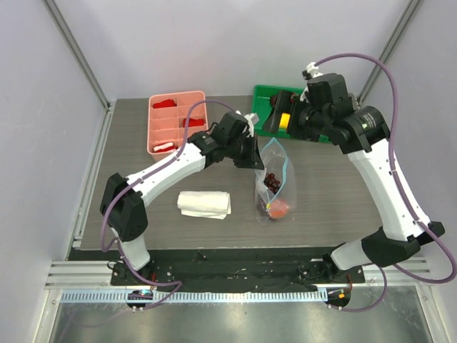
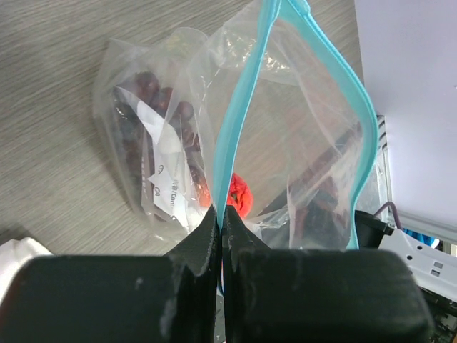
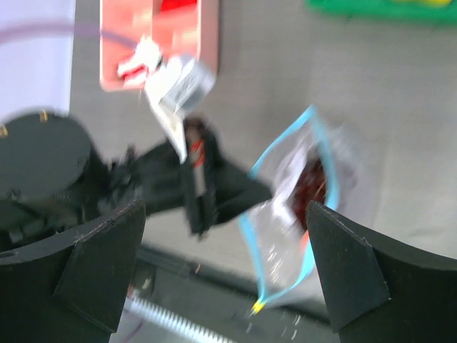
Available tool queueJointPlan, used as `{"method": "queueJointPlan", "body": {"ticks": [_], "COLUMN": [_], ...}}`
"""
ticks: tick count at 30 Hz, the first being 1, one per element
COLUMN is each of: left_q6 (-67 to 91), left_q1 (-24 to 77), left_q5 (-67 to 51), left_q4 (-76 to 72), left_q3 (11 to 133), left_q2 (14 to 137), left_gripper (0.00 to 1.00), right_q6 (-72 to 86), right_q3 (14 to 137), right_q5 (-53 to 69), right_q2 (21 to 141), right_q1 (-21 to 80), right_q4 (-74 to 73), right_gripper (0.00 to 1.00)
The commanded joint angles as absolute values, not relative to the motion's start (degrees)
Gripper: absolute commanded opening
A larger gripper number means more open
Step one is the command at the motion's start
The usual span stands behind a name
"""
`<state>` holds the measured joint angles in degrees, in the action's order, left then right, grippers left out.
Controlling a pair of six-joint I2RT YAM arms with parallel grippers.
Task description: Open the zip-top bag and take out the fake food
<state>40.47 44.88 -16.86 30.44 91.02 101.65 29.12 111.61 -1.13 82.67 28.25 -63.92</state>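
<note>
The zip-top bag (image 1: 275, 175) stands in the middle of the table with its light-blue mouth spread open. Inside it lie dark purple grapes (image 1: 271, 182) and a red-orange piece (image 1: 278, 208). My left gripper (image 1: 251, 151) is shut on the left side of the zip strip (image 2: 239, 121), with its fingertips (image 2: 207, 232) pinching the blue edge. The grapes (image 2: 161, 96) and the red-orange piece (image 2: 240, 194) show through the plastic. My right gripper (image 3: 228, 264) is open and empty. It hangs above the bag (image 3: 296, 204), over the green tray in the top view (image 1: 277, 118).
A pink tray (image 1: 175, 121) with flat red pieces stands at the back left. A green tray (image 1: 265, 96) stands at the back, under the right gripper. A folded white cloth (image 1: 205, 204) lies left of the bag.
</note>
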Motion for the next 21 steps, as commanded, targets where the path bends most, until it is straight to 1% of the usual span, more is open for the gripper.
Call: {"method": "queueJointPlan", "body": {"ticks": [1, 3, 4, 8, 9, 10, 11, 16, 18, 21], "left_q6": [41.84, 42.01, 42.10, 42.45, 42.36, 42.36, 42.28, 42.19, 42.10, 42.10], "left_q1": [45.79, 45.97, 46.05, 46.93, 47.02, 47.11, 47.20, 47.90, 48.34, 48.60], "left_q5": [-17.58, -17.14, -17.14, -16.96, -16.88, -16.88, -16.79, -16.52, -16.26, -16.00], "left_q4": [27.34, 27.07, 26.72, 26.28, 26.28, 26.37, 26.37, 26.02, 25.75, 25.40], "left_q3": [93.60, 93.60, 93.60, 93.52, 93.43, 93.17, 92.90, 92.29, 91.94, 91.41], "left_q2": [100.90, 100.81, 100.64, 100.46, 100.37, 100.28, 99.85, 99.14, 98.70, 98.26], "left_gripper": [0.00, 0.00, 0.00, 0.00, 0.00, 0.00, 0.00, 0.00, 0.00, 0.00], "right_q6": [39.62, 42.00, 43.06, 46.58, 47.02, 47.80, 48.51, 47.81, 47.81, 47.29], "right_q3": [108.04, 105.31, 102.94, 98.71, 97.83, 96.17, 95.37, 91.41, 90.36, 85.54], "right_q5": [6.58, 6.33, 6.07, 3.26, 2.56, 1.68, 1.41, 0.88, -1.74, -2.37], "right_q2": [83.16, 81.83, 81.57, 80.78, 80.42, 79.90, 79.28, 80.59, 81.30, 81.48], "right_q1": [30.67, 30.67, 30.67, 30.67, 30.67, 30.67, 30.76, 30.85, 31.11, 31.20], "right_q4": [-72.00, -71.28, -70.41, -70.58, -70.23, -69.79, -69.44, -68.99, -68.99, -68.82], "right_gripper": [1.00, 0.99, 0.88, 0.65, 0.53, 0.32, 0.30, 0.30, 0.30, 0.30]}}
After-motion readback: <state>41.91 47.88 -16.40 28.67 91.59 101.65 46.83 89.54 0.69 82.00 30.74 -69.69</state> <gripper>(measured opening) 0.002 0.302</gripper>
